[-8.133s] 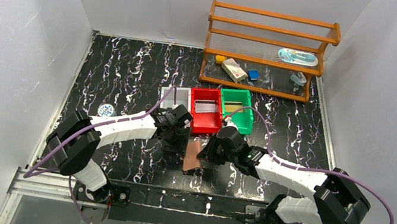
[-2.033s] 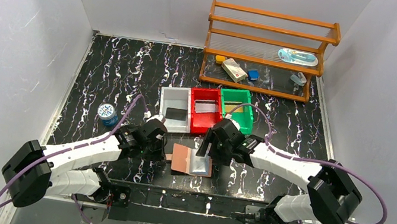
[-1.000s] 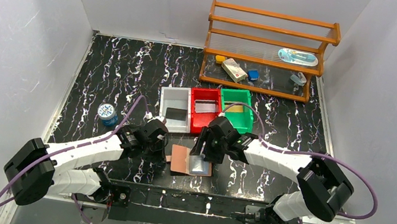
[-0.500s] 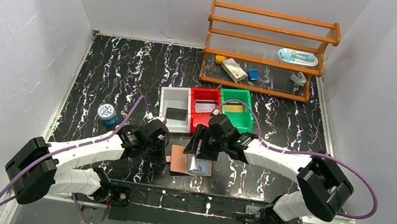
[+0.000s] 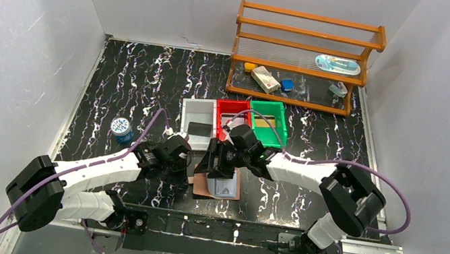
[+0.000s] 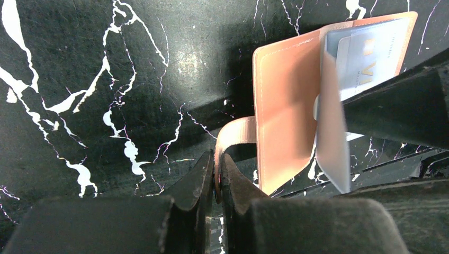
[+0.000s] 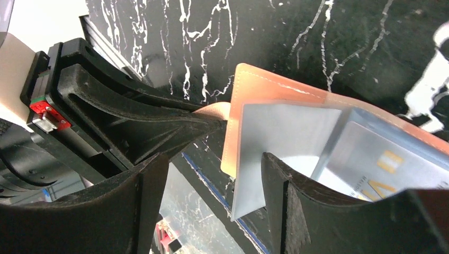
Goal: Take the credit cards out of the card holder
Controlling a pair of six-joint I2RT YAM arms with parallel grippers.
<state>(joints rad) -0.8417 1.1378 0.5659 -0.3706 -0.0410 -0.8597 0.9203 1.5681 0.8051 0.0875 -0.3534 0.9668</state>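
Low in the middle of the top view, the left end effector (image 6: pixel 217 172) was pinched together on the strap tab (image 6: pixel 235 132) of the card holder (image 6: pixel 286 106), which lay open on the counter (image 5: pixel 148 81). Just right of it, the right end effector (image 7: pixel 214 172) hovered with jaws apart around a raised pale grey leaf (image 7: pixel 275 143). The credit cards (image 7: pixel 381 159) sat in the clear pocket.

Black marble-veined table (image 5: pixel 148 81) here, and far right at the back stands a wooden rack (image 5: pixel 312 18). Mid-table there's a row, side by side: white bin (image 5: pixel 197 110), red bin (image 5: pixel 231 103), green bin (image 5: pixel 281 130). Off left sits a small blue can (image 5: pixel 120 127). Near the front edge, the tan card holder (image 5: pixel 199 184) lies open.
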